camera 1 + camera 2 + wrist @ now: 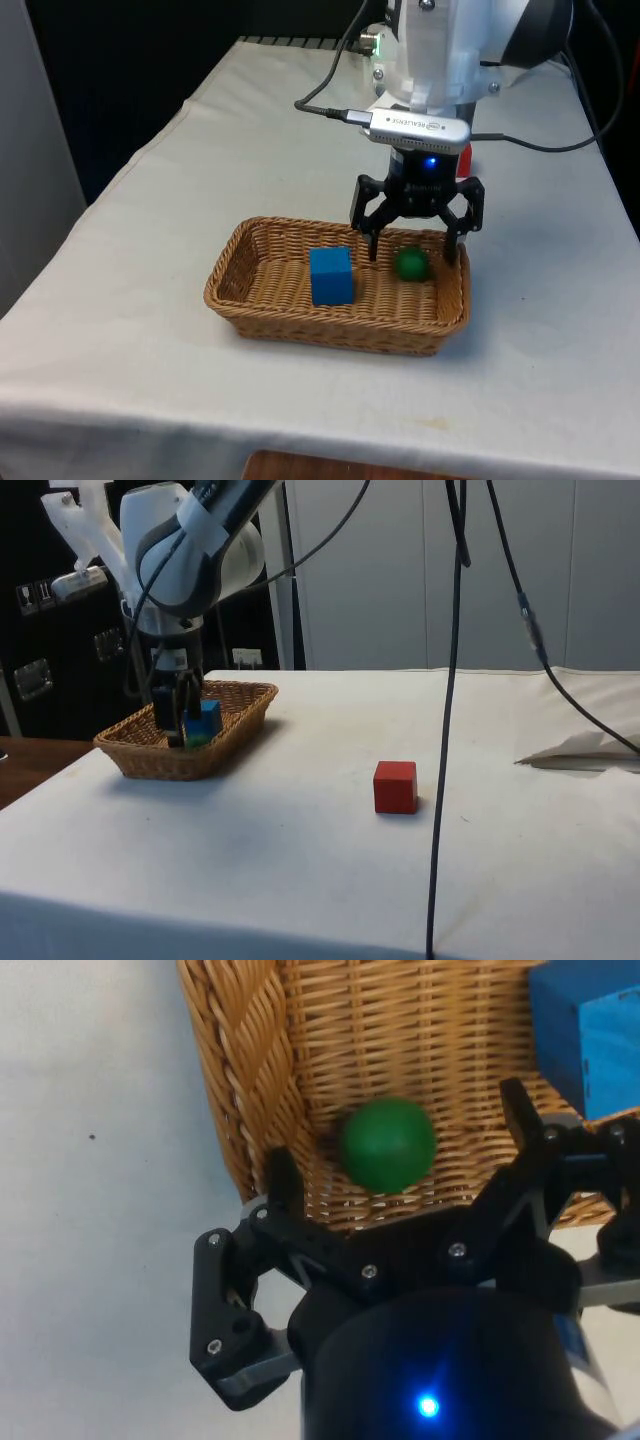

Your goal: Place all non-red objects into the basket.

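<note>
A green ball (410, 264) lies on the floor of the wicker basket (256, 298), near its end at the front view's right. A blue cube (331, 275) rests in the basket's middle. My gripper (411, 249) hangs open just over the ball, one finger on each side, touching nothing. In the wrist view the green ball (387, 1145) lies free between the spread fingertips (283, 1177), with the blue cube (590, 1037) beyond. The side view shows the gripper (177, 720) inside the basket (150, 762) and a red cube (395, 786) alone on the cloth.
The red cube's corner (465, 160) peeks out behind the gripper in the front view. A black cable (447, 720) hangs down across the side view. Crumpled cloth (585, 750) lies at the table's far end there.
</note>
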Tool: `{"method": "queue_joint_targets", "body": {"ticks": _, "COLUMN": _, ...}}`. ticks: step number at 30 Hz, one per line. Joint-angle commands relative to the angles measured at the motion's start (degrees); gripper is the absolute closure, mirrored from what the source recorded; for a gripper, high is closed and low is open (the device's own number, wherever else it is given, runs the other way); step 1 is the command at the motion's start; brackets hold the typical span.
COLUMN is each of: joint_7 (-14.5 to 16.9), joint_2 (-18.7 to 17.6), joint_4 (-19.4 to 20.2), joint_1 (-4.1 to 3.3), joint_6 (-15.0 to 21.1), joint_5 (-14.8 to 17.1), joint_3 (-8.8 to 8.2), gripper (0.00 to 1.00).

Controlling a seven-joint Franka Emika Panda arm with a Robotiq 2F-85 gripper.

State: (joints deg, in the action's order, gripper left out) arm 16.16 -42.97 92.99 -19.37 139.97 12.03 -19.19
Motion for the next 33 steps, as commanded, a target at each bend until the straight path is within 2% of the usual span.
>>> {"method": "queue_joint_targets", "body": {"ticks": 1, "joint_7": 0.11, "joint_2": 0.52, "joint_4": 0.06, "joint_1": 0.17, "joint_6": -0.4, "joint_5": 0.06, "joint_3": 0.0, "gripper": 0.0}}
{"method": "queue_joint_targets", "body": {"ticks": 2, "joint_7": 0.17, "joint_2": 1.09, "joint_4": 0.46, "joint_1": 0.06, "joint_6": -0.63, "joint_5": 0.06, "joint_3": -0.11, "gripper": 0.0}}
{"method": "queue_joint_targets", "body": {"ticks": 3, "joint_7": 0.0, "joint_2": 0.11, "joint_4": -0.06, "joint_1": 0.0, "joint_6": 0.0, "joint_5": 0.0, "joint_3": -0.06, "gripper": 0.0}}
{"method": "queue_joint_targets", "body": {"ticks": 4, "joint_7": 0.17, "joint_2": 1.66, "joint_4": 0.8, "joint_1": 0.0, "joint_6": -0.8, "joint_5": 0.0, "joint_3": -0.29, "gripper": 0.0}}
{"method": "queue_joint_targets", "body": {"ticks": 9, "joint_7": -0.17, "joint_2": 4.98, "joint_4": 2.98, "joint_1": -0.17, "joint_6": -2.35, "joint_5": -0.06, "joint_3": -0.69, "gripper": 0.0}}
{"method": "queue_joint_targets", "body": {"ticks": 11, "joint_7": -0.29, "joint_2": 6.13, "joint_4": 3.84, "joint_1": -0.23, "joint_6": -2.58, "joint_5": -0.11, "joint_3": -0.69, "gripper": 0.0}}
{"method": "queue_joint_targets", "body": {"ticks": 12, "joint_7": 0.0, "joint_2": 5.67, "joint_4": 3.44, "joint_1": 0.0, "joint_6": -2.58, "joint_5": -0.06, "joint_3": -0.52, "gripper": 0.0}}
{"method": "queue_joint_targets", "body": {"ticks": 13, "joint_7": -0.4, "joint_2": 7.39, "joint_4": 4.76, "joint_1": -0.23, "joint_6": -2.86, "joint_5": -0.17, "joint_3": -0.74, "gripper": 0.0}}
{"method": "queue_joint_targets", "body": {"ticks": 19, "joint_7": -0.86, "joint_2": 10.43, "joint_4": 6.59, "joint_1": -0.29, "joint_6": -3.95, "joint_5": -0.29, "joint_3": -0.92, "gripper": 0.0}}
{"method": "queue_joint_targets", "body": {"ticks": 20, "joint_7": -0.46, "joint_2": 9.85, "joint_4": 6.02, "joint_1": 0.0, "joint_6": -3.78, "joint_5": -0.06, "joint_3": -0.63, "gripper": 0.0}}
{"method": "queue_joint_targets", "body": {"ticks": 22, "joint_7": -1.15, "joint_2": 12.03, "joint_4": 7.45, "joint_1": -0.34, "joint_6": -4.58, "joint_5": -0.23, "joint_3": -0.92, "gripper": 0.0}}
{"method": "queue_joint_targets", "body": {"ticks": 28, "joint_7": -1.95, "joint_2": 15.7, "joint_4": 9.74, "joint_1": -0.4, "joint_6": -5.61, "joint_5": -0.17, "joint_3": -0.86, "gripper": 0.0}}
{"method": "queue_joint_targets", "body": {"ticks": 29, "joint_7": -1.55, "joint_2": 15.36, "joint_4": 9.45, "joint_1": -0.17, "joint_6": -5.5, "joint_5": -0.06, "joint_3": -0.63, "gripper": 0.0}}
{"method": "queue_joint_targets", "body": {"ticks": 30, "joint_7": -2.01, "joint_2": 16.1, "joint_4": 10.03, "joint_1": -0.4, "joint_6": -5.73, "joint_5": -0.11, "joint_3": -0.8, "gripper": 0.0}}
{"method": "queue_joint_targets", "body": {"ticks": 33, "joint_7": -2.29, "joint_2": 17.59, "joint_4": 10.89, "joint_1": -0.4, "joint_6": -6.19, "joint_5": -0.11, "joint_3": -0.74, "gripper": 0.0}}
